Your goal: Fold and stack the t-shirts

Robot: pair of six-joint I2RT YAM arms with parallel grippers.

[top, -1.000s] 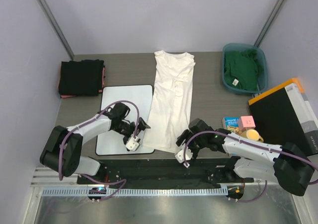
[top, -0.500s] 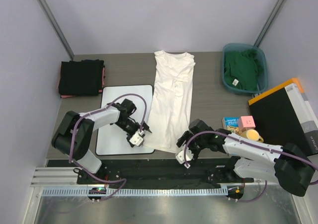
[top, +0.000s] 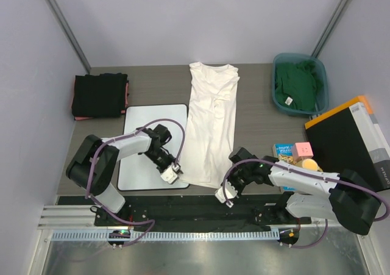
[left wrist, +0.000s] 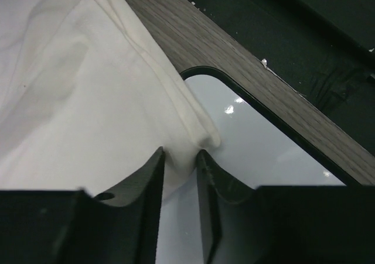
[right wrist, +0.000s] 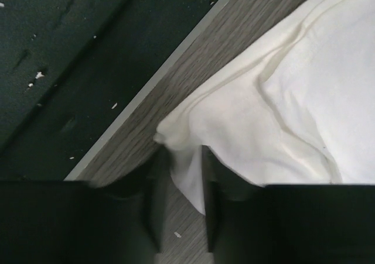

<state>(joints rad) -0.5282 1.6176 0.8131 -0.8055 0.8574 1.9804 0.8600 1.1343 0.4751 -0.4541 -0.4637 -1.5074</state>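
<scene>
Fingers (left wrist: 146, 188) of the left gripper (left wrist: 179, 158) stand narrow, with a fold of cloth pinched in the gap between them. That cloth is the near left hem corner of the white t-shirt (left wrist: 88, 100). The right gripper (right wrist: 184, 158) does the same at the near right corner, its fingers (right wrist: 214, 205) drawn close on a tuck of hem that bunches up between them just inside the table's front edge. From above, the white t-shirt (top: 210, 128) lies lengthwise in the middle of the table (top: 256, 122) as a long, narrow strip, collar at the far end and hem nearest the arms. A grip on both hem corners at once looks meant to raise the near edge evenly, probably to carry it toward the collar and halve the length without the cloth skewing. The left corner overlaps the near right corner of the board (top: 143, 135), which lies just beside the shirt on its left, so the left gripper (top: 172, 174) works over the board's glossy face, while the right gripper (top: 224, 192) works over bare wood. Farther out, the black t-shirts (top: 99, 95) sit folded in a stack at the far left, likely the place where finished ones go. A green t-shirt (top: 295, 86) waits crumpled in the bin (top: 274, 80) at the far right.
</scene>
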